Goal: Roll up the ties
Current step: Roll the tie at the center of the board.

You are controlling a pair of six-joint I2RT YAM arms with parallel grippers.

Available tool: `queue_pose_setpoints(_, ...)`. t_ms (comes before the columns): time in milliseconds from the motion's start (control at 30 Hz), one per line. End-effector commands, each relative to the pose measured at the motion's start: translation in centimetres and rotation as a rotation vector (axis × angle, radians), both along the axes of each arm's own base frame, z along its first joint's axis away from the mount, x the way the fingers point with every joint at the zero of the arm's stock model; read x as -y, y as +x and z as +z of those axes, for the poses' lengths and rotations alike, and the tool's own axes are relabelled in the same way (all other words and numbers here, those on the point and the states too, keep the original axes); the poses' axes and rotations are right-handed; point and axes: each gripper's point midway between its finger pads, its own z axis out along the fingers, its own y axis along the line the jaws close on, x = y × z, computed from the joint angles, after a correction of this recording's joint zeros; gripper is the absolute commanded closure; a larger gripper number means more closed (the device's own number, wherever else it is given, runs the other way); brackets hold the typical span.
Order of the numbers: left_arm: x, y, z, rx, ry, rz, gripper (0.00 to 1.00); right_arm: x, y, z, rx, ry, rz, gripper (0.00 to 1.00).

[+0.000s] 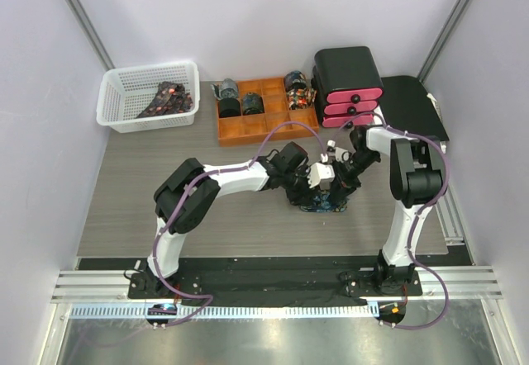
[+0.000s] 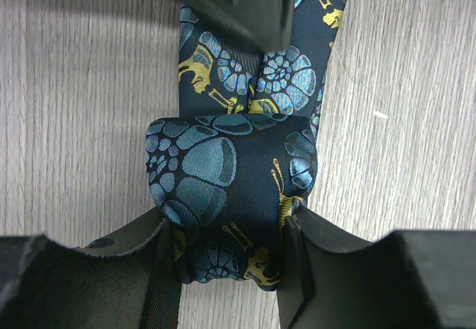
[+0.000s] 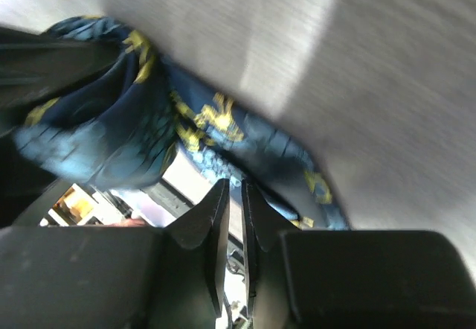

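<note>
Left jaws part-open, clamping rolled tie (image 2: 223, 165) on worktop (image 2: 74, 83); right jaws nearly closed, empty, beside it.

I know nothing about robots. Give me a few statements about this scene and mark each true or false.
1. The tie between the arms is dark blue with blue and gold figures. True.
2. The white basket is empty. False: it holds loose ties.
3. The left pincer has a finger on each side of the tie's rolled part. True.
4. The orange tray holds no rolls. False: several of its compartments hold rolled ties.
5. The right pincer is far from the tie. False: its tips are right at the tie.
</note>
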Motion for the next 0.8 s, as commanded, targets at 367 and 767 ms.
queue_pose_setpoints(367,-2.4,-0.5,-0.7,-0.114,-0.034,0.055,0.91,2.0,-0.5,-4.8,-0.079,-0.195,0.015,0.83)
queue_pose_setpoints(767,-2.5,-0.6,-0.3,-0.102,-0.093,0.024,0.91,1.9,-0.3,-5.0,-0.070,-0.204,0.023,0.83)
